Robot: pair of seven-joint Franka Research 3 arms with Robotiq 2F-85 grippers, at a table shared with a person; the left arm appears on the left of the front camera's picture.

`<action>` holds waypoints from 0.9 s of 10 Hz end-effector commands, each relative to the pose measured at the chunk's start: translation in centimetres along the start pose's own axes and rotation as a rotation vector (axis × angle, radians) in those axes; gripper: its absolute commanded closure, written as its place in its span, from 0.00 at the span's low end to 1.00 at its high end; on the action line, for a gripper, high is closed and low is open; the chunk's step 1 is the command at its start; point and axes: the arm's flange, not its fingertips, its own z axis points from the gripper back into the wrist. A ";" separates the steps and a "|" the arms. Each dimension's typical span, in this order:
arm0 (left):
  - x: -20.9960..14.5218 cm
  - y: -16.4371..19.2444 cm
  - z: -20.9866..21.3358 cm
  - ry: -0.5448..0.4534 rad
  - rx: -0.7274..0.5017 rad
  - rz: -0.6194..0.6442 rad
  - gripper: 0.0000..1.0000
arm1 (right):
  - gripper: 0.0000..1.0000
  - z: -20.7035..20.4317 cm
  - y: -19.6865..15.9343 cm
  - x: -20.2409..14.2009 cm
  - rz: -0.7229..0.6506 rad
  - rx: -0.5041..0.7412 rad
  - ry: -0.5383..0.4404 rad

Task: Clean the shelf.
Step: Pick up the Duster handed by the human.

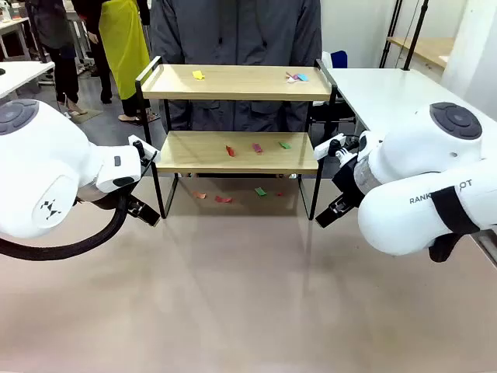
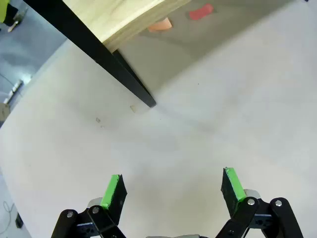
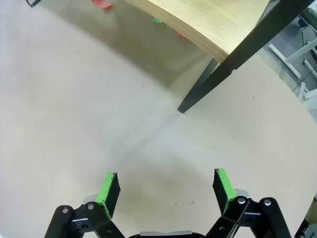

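We find the shelf (image 1: 241, 81) in the upper middle of the front view, standing on the beige table (image 1: 248, 311) with a person in a dark grey jacket (image 1: 233, 31) directly behind it. Its upper board carries a yellow scrap (image 1: 198, 74) towards the left end and a pink-and-blue cluster (image 1: 296, 77) towards the right. The lower board carries a red scrap (image 1: 230, 151), a magenta scrap (image 1: 257, 148) and a green scrap (image 1: 284, 144) in a loose row. Further scraps lie on the table beneath the shelf, among them an orange piece (image 1: 200, 195) and a green piece (image 1: 261, 191). The two white arms flank the shelf, one at each side of the frame. In the left wrist view the left gripper (image 2: 172, 178) points at bare table, its jaws spread wide with nothing between them; one black shelf leg (image 2: 126, 79) crosses the upper left, well apart from the green pads. In the right wrist view the right gripper (image 3: 166, 176) is likewise spread and holds nothing, with another shelf leg (image 3: 213, 82) at upper right.
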 end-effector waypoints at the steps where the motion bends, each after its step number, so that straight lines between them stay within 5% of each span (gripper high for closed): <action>1: 0.0 0.0 0.0 0.000 0.000 0.000 0.00 | 0.00 0.0 0.0 0.0 0.000 0.000 0.000; 9: 0.0 0.0 0.0 0.000 0.000 0.000 0.00 | 0.00 0.0 0.0 0.0 0.000 0.000 0.000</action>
